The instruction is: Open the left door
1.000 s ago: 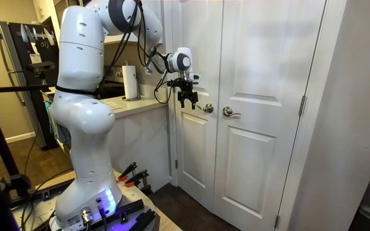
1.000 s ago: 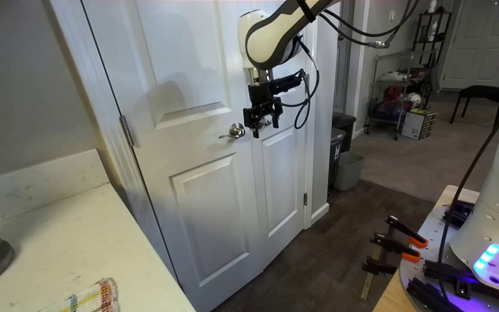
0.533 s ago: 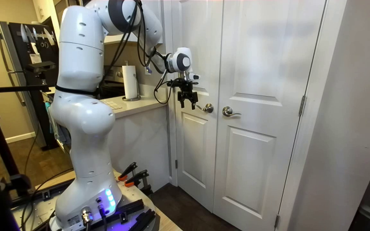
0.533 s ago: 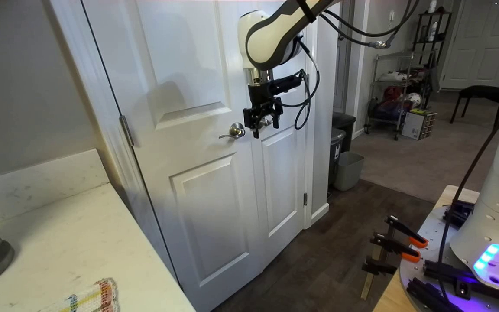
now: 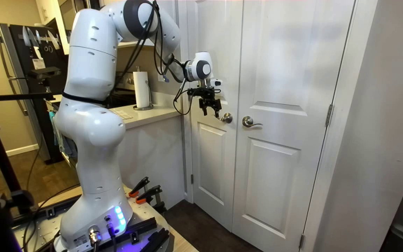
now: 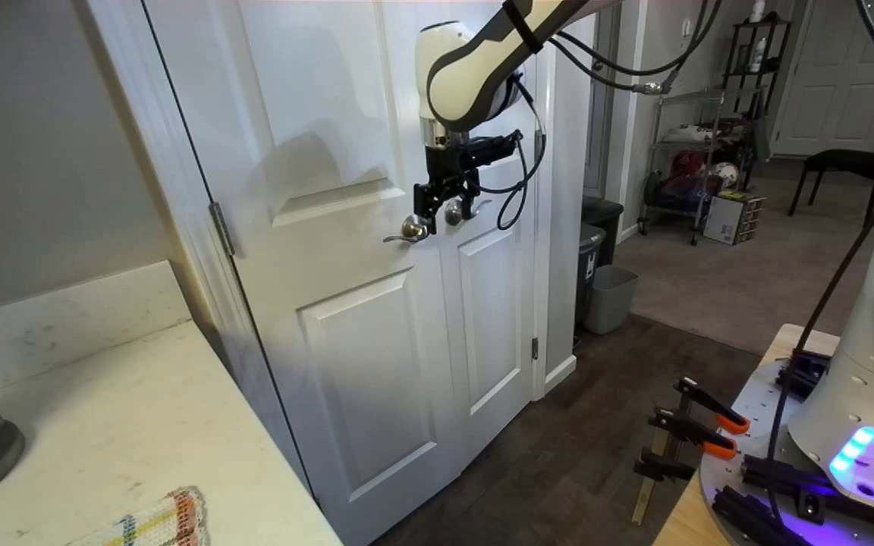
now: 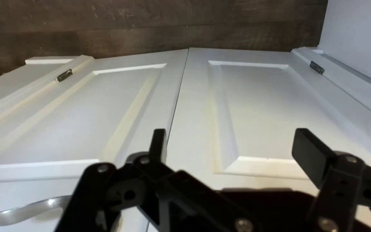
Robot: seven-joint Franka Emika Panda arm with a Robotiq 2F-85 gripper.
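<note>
The left door [image 5: 212, 164] is a tall white panelled leaf, shut, beside the counter; it also shows in an exterior view [image 6: 369, 379] and at right in the wrist view [image 7: 269, 106]. Its silver lever handle [image 5: 227, 118] sits near its right edge, also in an exterior view [image 6: 411, 227]; my gripper hides it in the wrist view. My gripper [image 5: 211, 112] points down, open and empty, in front of the door at about handle height. It also shows in an exterior view [image 6: 449, 221] and the wrist view [image 7: 230, 141]. One fingertip overlaps the handle; I cannot tell if they touch.
The right door [image 5: 275, 182] is shut, with its lever handle [image 5: 248, 121] close by, also in the wrist view [image 7: 27, 211]. A counter [image 6: 118, 425] adjoins the left door, with a paper towel roll [image 5: 141, 89]. Clamps [image 5: 149, 192] stick out from the robot's table.
My gripper has moved right in one exterior picture, left in another, closer to the left door's handle. Both doors have stayed shut. The gripper has stayed open.
</note>
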